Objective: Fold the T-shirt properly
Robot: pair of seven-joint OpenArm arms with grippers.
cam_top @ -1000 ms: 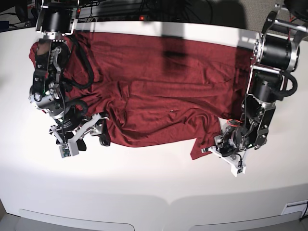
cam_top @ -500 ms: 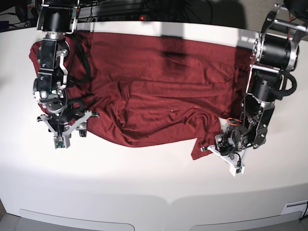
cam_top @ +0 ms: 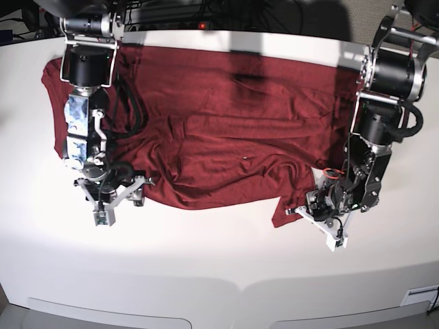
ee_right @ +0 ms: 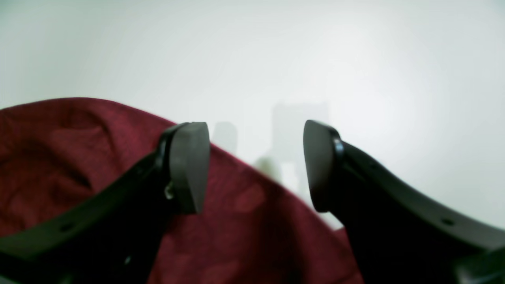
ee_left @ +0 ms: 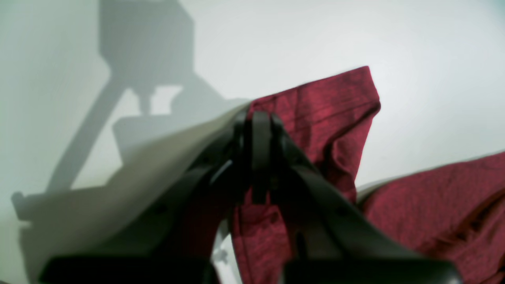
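Note:
The dark red T-shirt (cam_top: 226,123) lies spread and wrinkled across the white table (cam_top: 206,274). My left gripper (cam_top: 305,212) is at its near right corner. In the left wrist view this gripper (ee_left: 258,118) is shut on the T-shirt (ee_left: 331,102), whose hem corner sticks out beyond the fingertips. My right gripper (cam_top: 120,201) stands open at the shirt's near left edge. In the right wrist view its fingers (ee_right: 189,165) are apart with nothing between them, the left one over the T-shirt (ee_right: 79,157) and the other over bare table.
Dark cables and equipment (cam_top: 206,14) run along the table's far edge. Bare white table surface stretches from the shirt's near hem to the front edge (cam_top: 240,291). Both arm bases stand at the far corners.
My right arm has swung left and then back to the right along the shirt's left edge, and its jaws are now a little less open than before. The left gripper has closed on the corner, nearly still.

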